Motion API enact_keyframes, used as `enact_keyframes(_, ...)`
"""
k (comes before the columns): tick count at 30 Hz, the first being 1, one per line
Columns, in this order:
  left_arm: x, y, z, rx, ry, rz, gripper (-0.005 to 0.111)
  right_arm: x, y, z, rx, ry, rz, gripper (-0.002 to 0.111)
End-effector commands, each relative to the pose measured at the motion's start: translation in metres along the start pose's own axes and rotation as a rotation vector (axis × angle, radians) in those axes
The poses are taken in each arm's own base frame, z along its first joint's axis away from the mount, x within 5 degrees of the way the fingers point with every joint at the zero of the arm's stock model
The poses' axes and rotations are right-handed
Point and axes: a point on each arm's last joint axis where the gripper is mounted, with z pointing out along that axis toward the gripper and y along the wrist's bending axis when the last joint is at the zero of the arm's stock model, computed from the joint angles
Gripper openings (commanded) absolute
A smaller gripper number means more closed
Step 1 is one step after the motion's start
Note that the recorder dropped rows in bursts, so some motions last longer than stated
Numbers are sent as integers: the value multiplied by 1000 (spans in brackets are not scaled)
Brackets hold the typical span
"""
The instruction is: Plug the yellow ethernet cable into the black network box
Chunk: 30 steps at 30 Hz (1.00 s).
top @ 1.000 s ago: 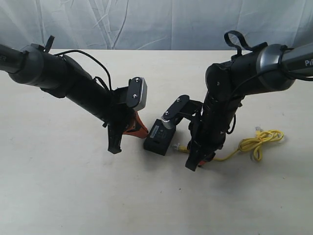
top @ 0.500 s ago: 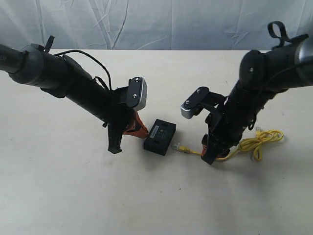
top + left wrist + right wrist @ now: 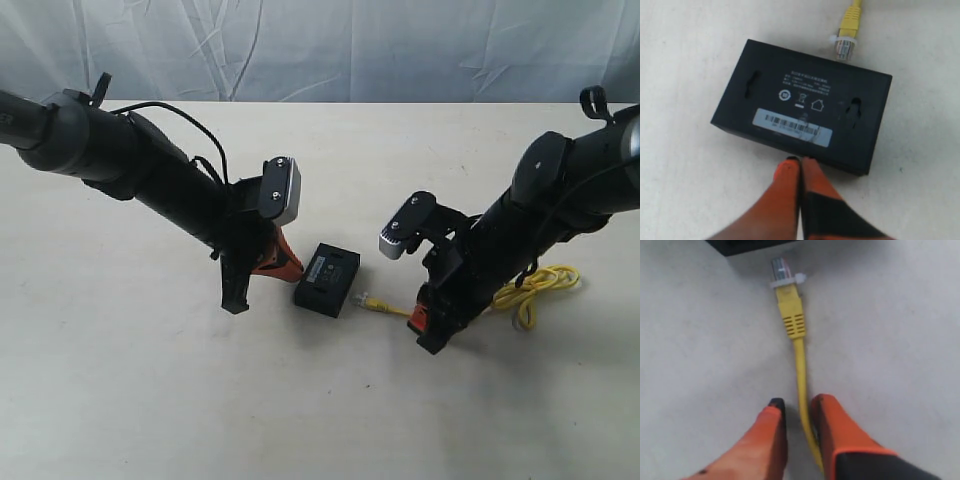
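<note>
Fingers (image 3: 771,440) of the right gripper (image 3: 797,404) stand a little apart, with the yellow ethernet cable (image 3: 800,360) running between them. One pad is close against the cord and the other shows a sliver of table beside it, so the jaws are not clamped. The cable's clear plug (image 3: 781,267) lies flat just short of the black network box (image 3: 328,278), aimed at its side but not in it. In the exterior view this gripper sits low, right of centre, and the cable trails on to a loose bundle near the right edge. The left gripper (image 3: 800,162) is pressed closed on nothing, its orange tips together just beside the box's long edge, opposite the plug. The box lies flat at the centre of the frame, label up, on the pale table (image 3: 150,400).
</note>
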Motion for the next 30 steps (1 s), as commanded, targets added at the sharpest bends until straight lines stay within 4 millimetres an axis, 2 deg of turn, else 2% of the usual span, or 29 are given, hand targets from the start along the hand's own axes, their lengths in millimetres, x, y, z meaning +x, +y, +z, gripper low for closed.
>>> enact_keyframes(1,-2,1,0,-4,-9,-12,0,2,-1,2,2,3,2,4)
enact_keyframes(2,-2,1,0,-4,-9,-12,0,2,-1,3,1,6,3,-1)
enact_keyframes(6,-2,1,0,-4,-9,-12,0,2,-2,3,4,6,2,-1)
enact_keyframes(11,-2,1,0,-4,-9,-12,0,-11,-3,-14,13,-30,-34,-1)
enact_keyframes(15,-2,1,0,-4,-9,-12,0,-13,-2,-24,22,-23,-81,-1)
enact_keyframes(21,-2,1,0,-4,-9,-12,0,-12,-1,-23,27,-2,-107,-1)
enact_keyframes(24,-2,1,0,-4,-9,-12,0,-15,4,-20,44,36,-188,-1)
enact_keyframes(30,-2,1,0,-4,-9,-12,0,-21,13,-15,90,74,-214,-1)
